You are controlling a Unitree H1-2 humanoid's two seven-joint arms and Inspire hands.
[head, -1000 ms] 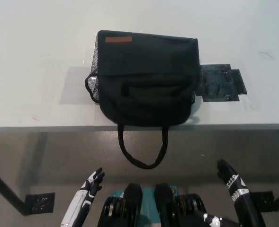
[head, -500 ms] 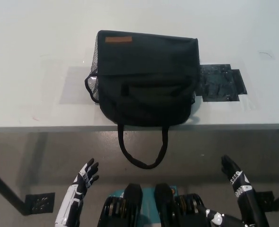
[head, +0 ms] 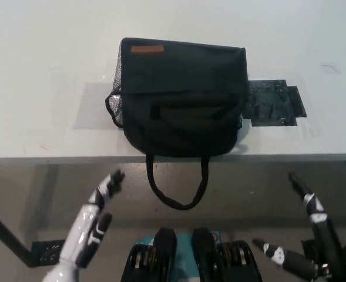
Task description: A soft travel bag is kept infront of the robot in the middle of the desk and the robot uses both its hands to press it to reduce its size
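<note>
A black soft travel bag [head: 181, 97] lies on the white desk [head: 43, 70], with an orange label at its far left corner and its carry strap [head: 177, 191] hanging over the desk's front edge. My white left hand [head: 93, 220] is open in front of the desk's edge, left of the strap, fingers stretched toward the bag. My black right hand [head: 311, 235] is open at the lower right, above the desk level. Neither hand touches the bag.
A patch of black tape [head: 272, 103] is stuck on the desk just right of the bag. Desk legs with black feet [head: 49, 251] stand on the grey floor at lower left and lower right.
My left hand has risen and spread toward the desk edge. My right hand has risen and stayed open. The bag has not moved.
</note>
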